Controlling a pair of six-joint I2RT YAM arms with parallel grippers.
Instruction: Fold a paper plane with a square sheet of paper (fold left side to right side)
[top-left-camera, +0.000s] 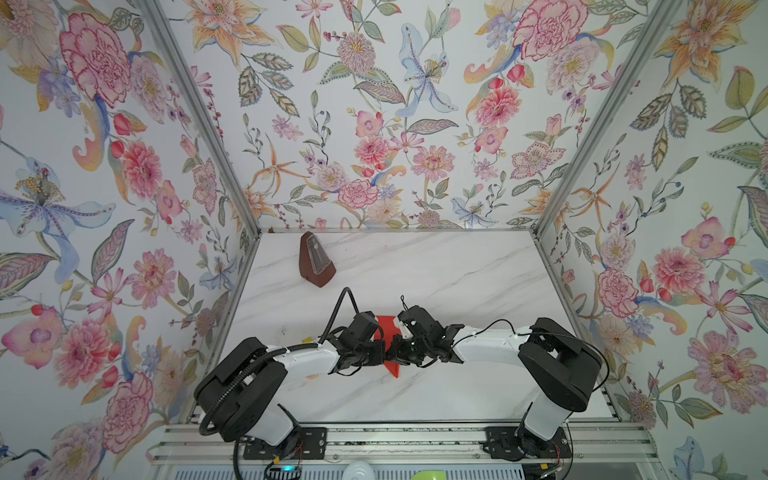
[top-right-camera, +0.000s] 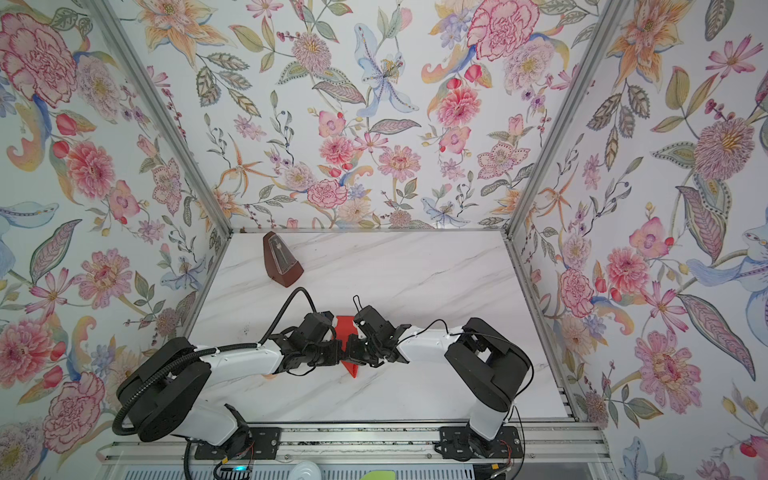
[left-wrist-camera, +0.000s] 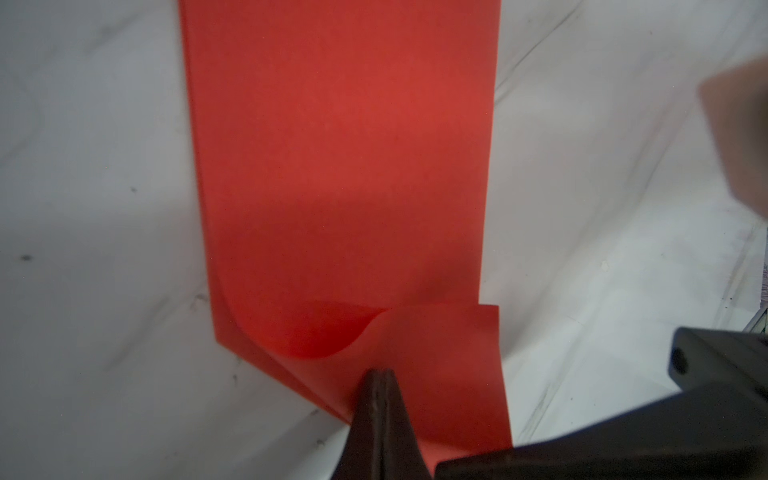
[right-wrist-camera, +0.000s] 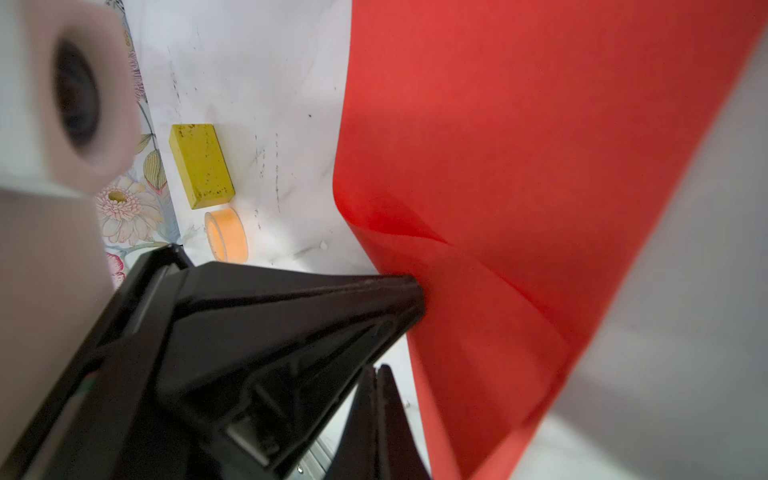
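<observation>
The left gripper, jaws together, touches the thin bright red folded paper sheet. The right gripper, closed, sits beside it

The paper is bright red, the bench white with grey veins, the metronome dark brown, the block yellow (dark-speckled), the roll, perhaps tape, orange.

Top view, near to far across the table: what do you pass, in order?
Aluminium rail → red paper → brown metronome → floral back wall.
</observation>
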